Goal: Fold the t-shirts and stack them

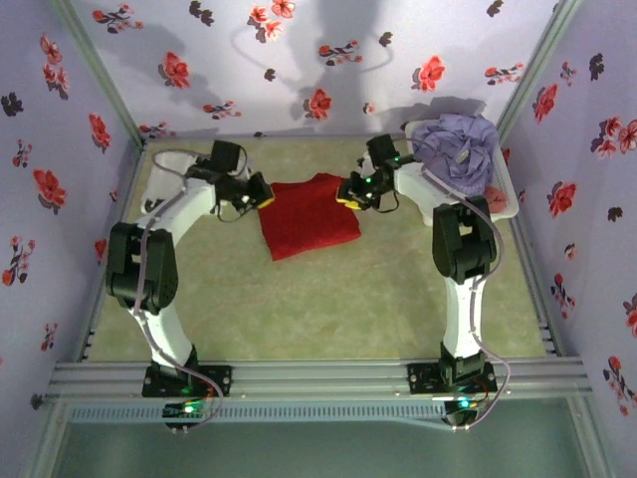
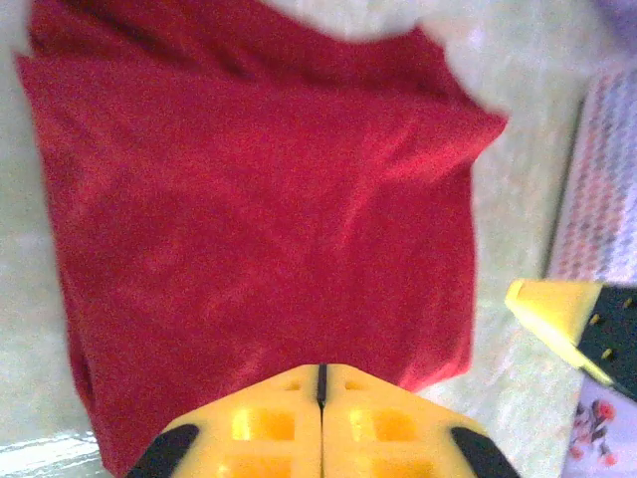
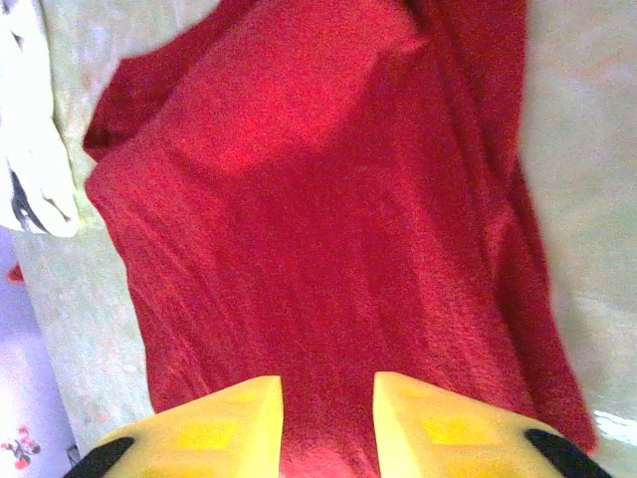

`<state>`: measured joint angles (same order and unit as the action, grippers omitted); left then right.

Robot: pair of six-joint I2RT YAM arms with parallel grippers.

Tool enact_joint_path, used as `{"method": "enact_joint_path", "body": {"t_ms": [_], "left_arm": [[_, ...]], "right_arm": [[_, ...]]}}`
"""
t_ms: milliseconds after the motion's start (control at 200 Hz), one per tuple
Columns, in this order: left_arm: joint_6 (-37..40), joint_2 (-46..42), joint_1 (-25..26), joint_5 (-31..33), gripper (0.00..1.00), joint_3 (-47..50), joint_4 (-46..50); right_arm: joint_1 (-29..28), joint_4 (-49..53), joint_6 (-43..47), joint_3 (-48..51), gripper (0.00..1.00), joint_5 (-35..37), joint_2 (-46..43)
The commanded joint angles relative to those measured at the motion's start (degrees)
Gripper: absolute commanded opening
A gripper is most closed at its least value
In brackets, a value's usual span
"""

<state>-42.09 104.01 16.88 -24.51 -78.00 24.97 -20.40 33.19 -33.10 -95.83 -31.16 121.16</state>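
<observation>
**Visitor:** Two arms over one shirt. Why both?

**Onlooker:** The red t-shirt (image 1: 309,214) lies flat on the table (image 1: 299,309), in the middle toward the far side, squared into a rough rectangle. The left gripper (image 1: 263,196) sits at its left edge and the right gripper (image 1: 350,194) at its far right corner. One is on each side, I'd guess, so the cloth can be lifted evenly for another fold.

**Visitor:** Do they have hold of it?

**Onlooker:** The left one's yellow fingers (image 2: 269,423) are pressed together, tip to tip, just above the shirt's edge. Whether any cloth is caught between them I cannot tell. The right one's jaws stand apart, with red cloth showing through the gap, and pinch nothing that I can see.

**Visitor:** And the rest of the laundry?

**Onlooker:** A lavender t-shirt (image 1: 458,144) is heaped loose in the white basket (image 1: 503,207) at the far right, beside the right arm, likely waiting its turn. What looks like the white t-shirt (image 3: 35,119) with black print lies on the table off the red one's left side.

**Visitor:** So the tally?

**Onlooker:** Three shirts, some reddish cloth under the lavender one, one basket, two arms, two grippers. The red shirt looks partly folded and the lavender is not yet folded. I cannot make out the white one's state. No stack has begun.
</observation>
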Motion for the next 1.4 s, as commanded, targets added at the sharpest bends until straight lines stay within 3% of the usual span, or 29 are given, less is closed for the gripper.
{"method": "enact_joint_path", "body": {"t_ms": [0, 200, 415, 695, 885, 1005, 1145, 1270, 1390], "left_arm": [[-2.64, 1.33, 0.66, 0.29, 0.02, 5.79, -4.31], [-2.02, 5.73, 2.91, 1.19, 0.00, 10.45, -5.54], [-1.13, 4.98, 4.90, 2.93, 0.00, 14.10, -5.37], [-2.48, -2.91, 6.03, 4.32, 0.00, 23.31, -6.98], [-4.32, -8.09, 9.77, 4.61, 0.00, 29.25, -5.91], [-7.04, -13.95, 12.80, 6.08, 0.00, 32.09, -3.80], [-5.94, -20.76, 13.29, 8.87, 0.12, 27.68, 2.94], [0.47, -19.26, 10.76, 9.77, 0.25, 18.33, 11.71], [5.55, -14.35, 7.53, 9.86, 0.32, 12.52, 14.18]], "right_arm": [[-1.24, -2.08, -1.44, -0.03, 0.22, -0.71, 4.62], [-4.43, 2.42, -2.87, -1.41, 0.15, 1.85, 9.26], [-7.42, 3.22, -3.79, 5.04, 0.13, 5.38, 4.77], [-9.32, 1.00, -6.53, 21.56, 0.12, 7.90, -7.75], [-12.41, 0.11, -9.12, 32.38, 0.13, 9.28, -17.98], [-14.58, 1.00, -7.72, 35.61, 0.20, 15.00, -30.41], [-12.52, 10.36, -1.46, 30.12, 0.34, 22.21, -40.16], [-7.36, 13.26, 4.70, 25.99, 0.43, 22.00, -39.88], [-3.11, 12.46, 9.35, 21.95, 0.45, 19.33, -32.79]]}}
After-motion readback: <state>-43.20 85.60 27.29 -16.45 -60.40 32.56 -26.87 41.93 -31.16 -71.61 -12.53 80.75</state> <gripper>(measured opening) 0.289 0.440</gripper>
